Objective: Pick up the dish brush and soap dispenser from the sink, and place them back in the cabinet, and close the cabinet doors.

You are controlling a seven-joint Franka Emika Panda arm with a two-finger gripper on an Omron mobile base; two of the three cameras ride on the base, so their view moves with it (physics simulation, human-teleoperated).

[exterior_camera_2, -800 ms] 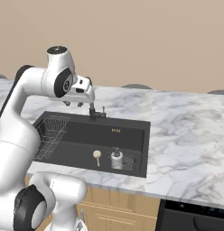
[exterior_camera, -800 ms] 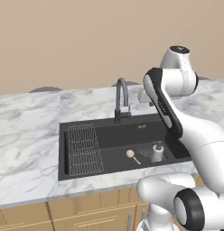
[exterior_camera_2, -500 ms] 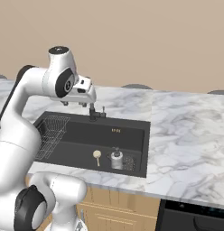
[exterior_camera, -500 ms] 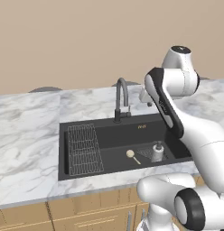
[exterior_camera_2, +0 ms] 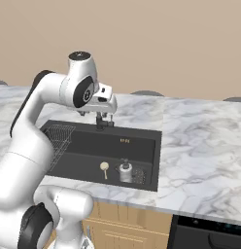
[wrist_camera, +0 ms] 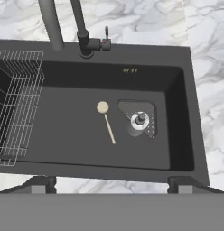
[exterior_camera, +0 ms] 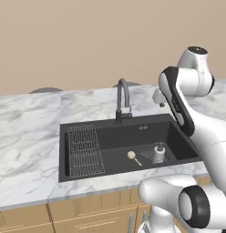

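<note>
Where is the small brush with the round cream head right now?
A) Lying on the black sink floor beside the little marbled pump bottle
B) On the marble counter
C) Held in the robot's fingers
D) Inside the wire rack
A: the small brush with the round cream head lies flat on the floor of the black sink, just left of the grey-white marbled pump bottle, apart from it; the open gripper is well above.

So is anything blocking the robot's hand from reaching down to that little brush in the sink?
Nothing visible does. The open gripper hangs above the sink, and the brush lies flat on the basin floor with open space above it. The faucet and wire rack stand off to one side, and the soap bottle stands apart beside the brush.
</note>
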